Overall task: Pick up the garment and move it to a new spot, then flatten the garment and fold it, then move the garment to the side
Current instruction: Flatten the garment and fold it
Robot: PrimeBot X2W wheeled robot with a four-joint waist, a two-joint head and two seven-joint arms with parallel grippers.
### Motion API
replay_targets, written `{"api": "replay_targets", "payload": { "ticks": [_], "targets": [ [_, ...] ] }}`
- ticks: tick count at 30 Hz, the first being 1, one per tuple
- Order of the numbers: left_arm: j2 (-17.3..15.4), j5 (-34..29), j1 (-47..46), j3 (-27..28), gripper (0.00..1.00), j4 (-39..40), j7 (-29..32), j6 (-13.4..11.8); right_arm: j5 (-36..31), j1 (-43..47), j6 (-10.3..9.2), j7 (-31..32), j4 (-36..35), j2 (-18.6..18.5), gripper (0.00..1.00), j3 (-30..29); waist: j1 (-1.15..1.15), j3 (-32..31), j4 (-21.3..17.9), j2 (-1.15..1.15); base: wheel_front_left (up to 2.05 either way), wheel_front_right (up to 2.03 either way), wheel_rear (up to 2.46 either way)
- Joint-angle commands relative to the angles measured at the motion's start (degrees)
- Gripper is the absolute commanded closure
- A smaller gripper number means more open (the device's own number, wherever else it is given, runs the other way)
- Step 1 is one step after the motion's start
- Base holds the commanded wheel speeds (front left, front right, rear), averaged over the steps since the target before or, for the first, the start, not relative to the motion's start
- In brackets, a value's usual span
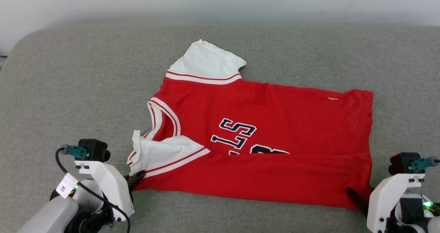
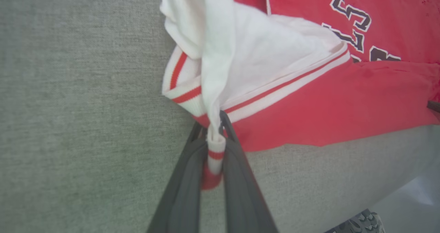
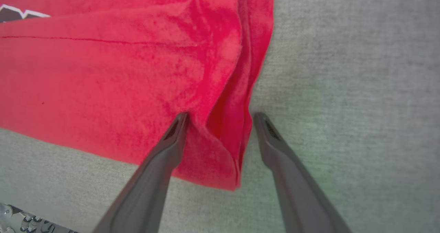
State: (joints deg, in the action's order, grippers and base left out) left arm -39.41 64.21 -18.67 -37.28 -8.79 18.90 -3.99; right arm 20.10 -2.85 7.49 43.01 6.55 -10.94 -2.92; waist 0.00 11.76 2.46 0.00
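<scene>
garment (image 1: 261, 123): one, a red jersey shirt
white sleeves: two, one (image 1: 206, 61) on the far side, one (image 1: 165, 152) on the near side
hands: two, the left hand (image 2: 213, 121) and the right hand (image 3: 221, 116)
dark fingers (image 3: 165, 157): two on each hand, four together
black camera boxes: two, one (image 1: 92, 150) at the left, one (image 1: 404, 162) at the right
counter (image 1: 68, 88): one, with grey cloth cover

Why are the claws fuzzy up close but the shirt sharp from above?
Left wrist view: the left claw is soft-edged, near the lens; right wrist view: the right claw blurs toward the bottom edge; head view: the shirt is evenly lit, lettering crisp.
</scene>
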Motion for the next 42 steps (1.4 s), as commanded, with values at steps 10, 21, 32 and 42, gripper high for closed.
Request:
{"api": "replay_targets", "payload": {
  "ticks": [10,21,32,42],
  "targets": [
    [0.8,-0.4,1.3,0.1,1.0,-0.8,-2.6,0.6,1.6,-2.3,-0.02,-0.1,2.3,-0.9,1.0,0.2,0.0,-1.6,0.2,0.0,0.0,0.0,0.0],
    [0.3,-0.2,6.2,-0.4,1.0,1.0,-4.0,-1.3,2.9,1.1,-0.02,-0.8,-1.0,-3.0,1.0,1.7,0.0,-9.1,0.5,0.0,0.0,0.0,0.0],
    [-1.7,2.9,15.7,0.2,1.0,5.4,-4.9,-5.9,4.9,9.2,-0.02,1.3,-4.1,-2.7,1.0,0.7,0.0,-13.2,1.2,0.0,0.0,0.0,0.0],
    [2.8,3.1,17.1,-0.1,0.42,0.8,-9.2,-5.0,5.2,12.5,-0.02,-3.6,-1.3,-1.2,0.0,1.4,0.0,-13.0,0.4,0.0,0.0,0.0,0.0]
  ]
}}
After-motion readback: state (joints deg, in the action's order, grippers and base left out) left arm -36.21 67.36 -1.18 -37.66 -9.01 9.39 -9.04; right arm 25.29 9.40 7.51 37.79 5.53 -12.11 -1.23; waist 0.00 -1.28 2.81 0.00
